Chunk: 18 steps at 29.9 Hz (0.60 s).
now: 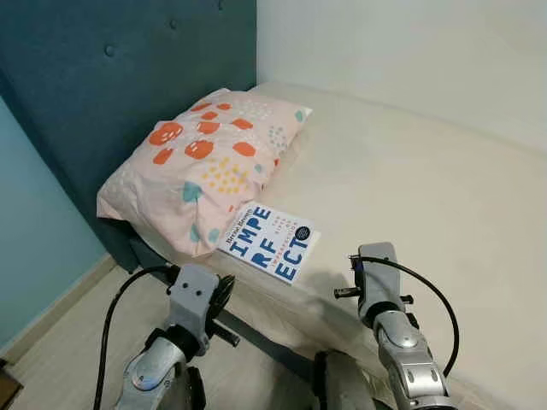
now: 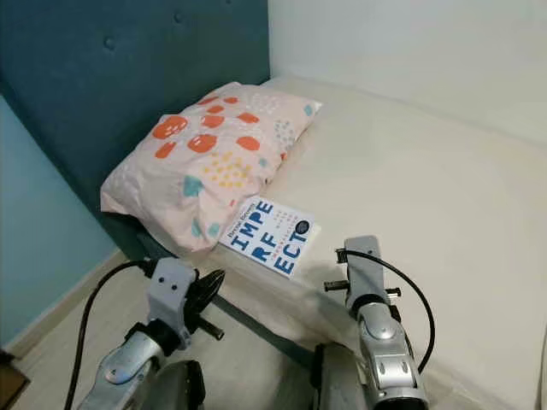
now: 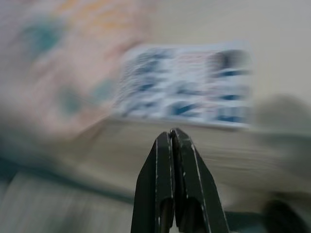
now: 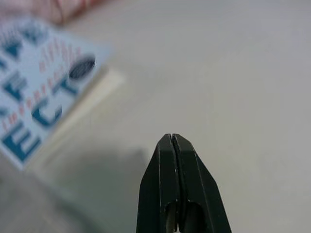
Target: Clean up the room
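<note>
A white book [image 1: 269, 242] with blue letters lies on the cream mattress [image 1: 410, 188] near its front edge, one corner against a pink pillow [image 1: 201, 162] with orange and teal spots. Both arms are raised in front of the bed. My left gripper [image 3: 172, 133] is shut and empty, pointing at the book [image 3: 184, 87] from just off the bed edge; this view is blurred. The shut, empty right gripper [image 4: 171, 137] hovers over bare mattress, with the book [image 4: 39, 97] off to one side. The left arm [image 1: 192, 299] and the right arm [image 1: 376, 282] flank the book.
A tall dark blue padded headboard [image 1: 102, 77] rises behind the pillow, and a white wall [image 1: 410, 43] runs along the bed's far side. Pale wooden floor [image 1: 60, 342] and a light blue wall [image 1: 34, 222] lie to the left.
</note>
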### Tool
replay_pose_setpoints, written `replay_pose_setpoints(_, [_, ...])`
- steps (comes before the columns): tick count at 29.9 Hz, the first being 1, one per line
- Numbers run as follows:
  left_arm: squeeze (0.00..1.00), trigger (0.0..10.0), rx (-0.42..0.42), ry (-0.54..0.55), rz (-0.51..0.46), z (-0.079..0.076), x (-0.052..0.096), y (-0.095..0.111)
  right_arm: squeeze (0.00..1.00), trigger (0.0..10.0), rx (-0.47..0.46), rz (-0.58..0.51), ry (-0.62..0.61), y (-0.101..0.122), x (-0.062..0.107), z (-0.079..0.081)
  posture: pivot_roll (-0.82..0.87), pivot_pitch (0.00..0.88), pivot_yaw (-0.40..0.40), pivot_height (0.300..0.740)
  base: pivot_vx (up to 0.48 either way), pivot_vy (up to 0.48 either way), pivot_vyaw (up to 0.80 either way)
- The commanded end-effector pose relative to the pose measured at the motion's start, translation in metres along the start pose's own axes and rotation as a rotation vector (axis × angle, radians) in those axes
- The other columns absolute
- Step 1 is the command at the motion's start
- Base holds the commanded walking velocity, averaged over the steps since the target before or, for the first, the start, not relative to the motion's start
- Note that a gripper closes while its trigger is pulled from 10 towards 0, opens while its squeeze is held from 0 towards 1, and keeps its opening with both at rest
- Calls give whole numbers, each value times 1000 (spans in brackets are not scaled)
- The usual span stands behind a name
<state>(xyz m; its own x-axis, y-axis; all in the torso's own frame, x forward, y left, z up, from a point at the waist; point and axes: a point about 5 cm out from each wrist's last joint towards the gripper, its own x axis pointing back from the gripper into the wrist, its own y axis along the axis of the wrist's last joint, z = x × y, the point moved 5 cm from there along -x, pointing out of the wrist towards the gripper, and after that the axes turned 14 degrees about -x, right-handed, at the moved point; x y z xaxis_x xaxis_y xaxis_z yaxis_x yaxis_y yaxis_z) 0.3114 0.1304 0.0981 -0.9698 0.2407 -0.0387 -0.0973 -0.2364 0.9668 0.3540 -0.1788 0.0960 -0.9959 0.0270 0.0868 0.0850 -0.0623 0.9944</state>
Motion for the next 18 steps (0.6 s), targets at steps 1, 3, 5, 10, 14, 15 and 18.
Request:
replay_pose_setpoints(1, [0, 10000, 67, 120, 142, 14, 5, -32, 0, 10000, -4, 17, 41, -10, 4, 1, 3, 135, -10, 587, 0, 0, 0])
replay_pose_setpoints(3, [0, 10000, 67, 120, 142, 14, 5, -32, 0, 10000, -4, 17, 41, -10, 4, 1, 3, 135, -10, 587, 0, 0, 0])
replay_pose_setpoints(5, [0, 10000, 76, 149, 188, 16, 5, -41, 0, 10000, -26, 65, 97, -22, 5, 9, 5, 122, -4, 587, 0, 0, 0])
replay_pose_setpoints(10, [0, 10000, 39, 187, 242, 14, 4, -57, 0, 10000, 127, 60, 190, -40, 17, 25, 17, 91, 2, 587, 0, 0, 0])
replay_pose_setpoints(14, [0, 10000, 57, 243, 235, 21, 3, -58, 0, 10000, 104, 58, 212, -46, 23, 29, 15, 74, 4, 587, 0, 0, 0])
replay_pose_setpoints(15, [0, 10000, 50, 258, 196, 24, -1, -51, 0, 10000, 46, 75, 261, -51, 29, 36, 16, 66, 2, 587, 0, 0, 0])
replay_pose_setpoints(18, [0, 10000, 47, 266, 165, 26, -5, -44, 0, 10000, 4, 88, 301, -55, 35, 43, 15, 56, 1, 587, 0, 0, 0])
